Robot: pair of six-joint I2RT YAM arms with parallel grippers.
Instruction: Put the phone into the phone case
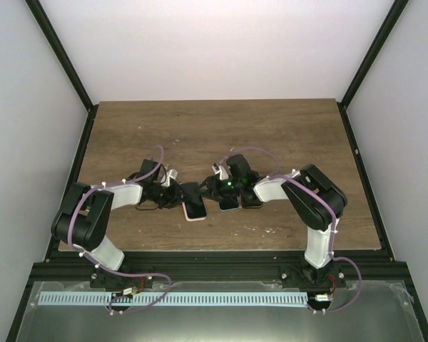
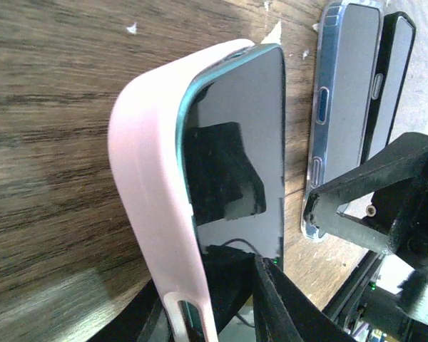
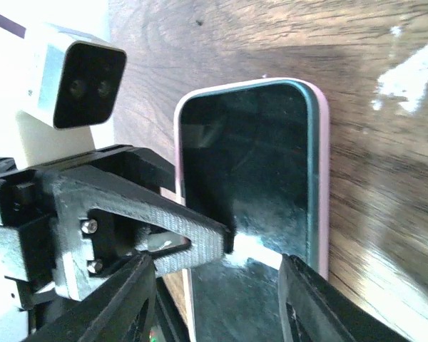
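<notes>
Straddling the phone's long side edge with the left end effector (image 2: 214, 306), part open across screen and back. Sits inside the pink phone case (image 2: 146, 185), centre of the overhead frame, on the wooden surface (image 1: 271, 135). Leaves the right end effector (image 3: 217, 299) released, fingers spread astride the phone. Right of it in the left wrist frame: clear-cased phone (image 2: 346, 107), black phone (image 2: 392, 78).

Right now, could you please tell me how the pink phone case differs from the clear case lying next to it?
The pink case is opaque; the clear case is see-through, bluish. The pink case holds a dark-screened phone; the clear case holds a phone too. The left gripper's jaws are part open around the pink case; the clear case lies ungripped on the table. Both have rounded corners.
</notes>
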